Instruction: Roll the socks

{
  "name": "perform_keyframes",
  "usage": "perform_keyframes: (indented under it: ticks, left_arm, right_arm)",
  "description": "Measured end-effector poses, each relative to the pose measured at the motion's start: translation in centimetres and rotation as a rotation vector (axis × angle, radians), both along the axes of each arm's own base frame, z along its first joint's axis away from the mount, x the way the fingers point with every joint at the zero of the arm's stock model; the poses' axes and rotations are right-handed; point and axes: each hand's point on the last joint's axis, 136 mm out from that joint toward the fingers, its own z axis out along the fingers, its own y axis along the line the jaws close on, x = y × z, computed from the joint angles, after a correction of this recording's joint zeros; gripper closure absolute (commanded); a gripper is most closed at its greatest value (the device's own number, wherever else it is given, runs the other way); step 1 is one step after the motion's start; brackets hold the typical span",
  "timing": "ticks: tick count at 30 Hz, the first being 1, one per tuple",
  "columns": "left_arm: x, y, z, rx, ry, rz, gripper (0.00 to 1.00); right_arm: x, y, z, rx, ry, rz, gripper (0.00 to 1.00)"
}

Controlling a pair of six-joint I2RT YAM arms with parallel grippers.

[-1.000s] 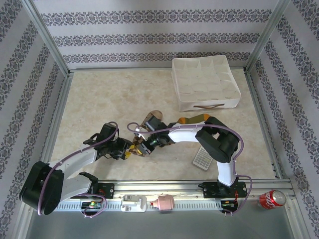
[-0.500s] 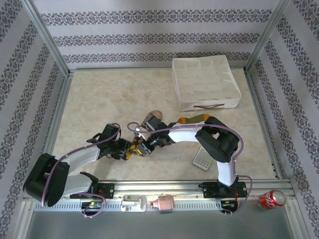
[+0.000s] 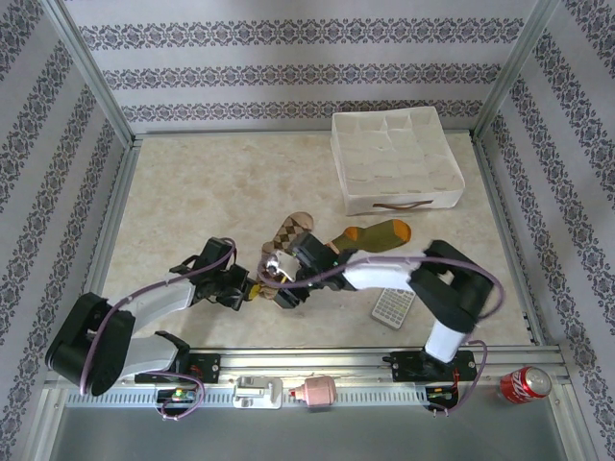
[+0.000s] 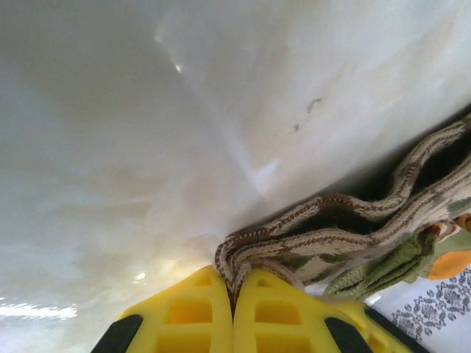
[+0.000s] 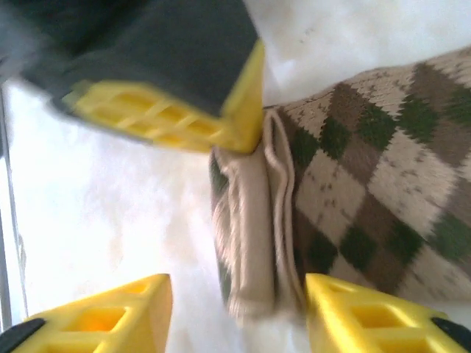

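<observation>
Pinching the folded edge of the argyle sock (image 4: 316, 239), your left gripper (image 4: 234, 283) has its fingers pressed together. Your right gripper (image 5: 237, 294) stands spread astride the cuff. The olive sock (image 3: 380, 233) lies beside it on the table (image 3: 192, 192), partly hidden by your right arm.

This is a robot test cell, as in a lab. The marble-look table (image 3: 192, 192) is fenced by aluminium posts (image 3: 89, 72) and wallpaper-printed panels (image 3: 288, 58) (a staged room). A left arm (image 3: 152, 304) and a right arm (image 3: 459, 288) are bolted to a rail (image 3: 317, 362).
</observation>
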Motion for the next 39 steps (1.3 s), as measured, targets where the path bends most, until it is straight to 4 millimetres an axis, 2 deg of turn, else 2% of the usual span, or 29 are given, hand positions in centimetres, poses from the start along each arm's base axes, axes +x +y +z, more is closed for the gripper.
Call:
perform_keyframes:
  ticks: [3, 6, 9, 12, 16, 20, 26, 33, 39]
  left_arm:
    - [-1.0, 0.6, 0.1, 0.014, 0.018, 0.014, 1.00]
    - [-1.9, 1.2, 0.0, 0.024, 0.035, 0.028, 1.00]
    - [-2.3, 1.4, -0.1, 0.023, 0.046, 0.038, 1.00]
    - [-2.4, 1.4, -0.1, 0.024, 0.049, 0.040, 1.00]
    - [-2.4, 1.4, -0.2, 0.025, 0.052, 0.040, 1.00]
    - [-2.4, 1.4, -0.2, 0.026, 0.056, 0.040, 1.00]
    - [-2.3, 1.4, -0.2, 0.021, 0.060, 0.042, 1.00]
    - [-2.0, 1.7, -0.1, 0.021, 0.062, 0.056, 1.00]
    - [-1.7, 2.4, 0.4, 0.023, 0.052, 0.072, 0.72]
  right_arm:
    - [-1.6, 0.3, 2.3, 0.012, -0.211, 0.090, 0.43]
    - [-2.9, 1.2, 3.0, -0.004, -0.380, 0.170, 0.43]
    - [-3.8, 1.8, 2.2, -0.058, -0.504, 0.237, 0.44]
    - [-4.2, 2.3, 0.6, -0.122, -0.589, 0.293, 0.45]
    - [-3.8, 3.0, -1.6, -0.199, -0.656, 0.342, 0.49]
    - [-2.8, 3.7, -2.4, -0.239, -0.707, 0.338, 0.54]
    - [-1.8, 4.5, -3.1, -0.265, -0.735, 0.318, 0.72]
    - [-1.0, 4.9, -3.3, -0.266, -0.727, 0.267, 0.99]
    - [-0.5, 5.1, -3.2, -0.213, -0.627, 0.218, 1.00]
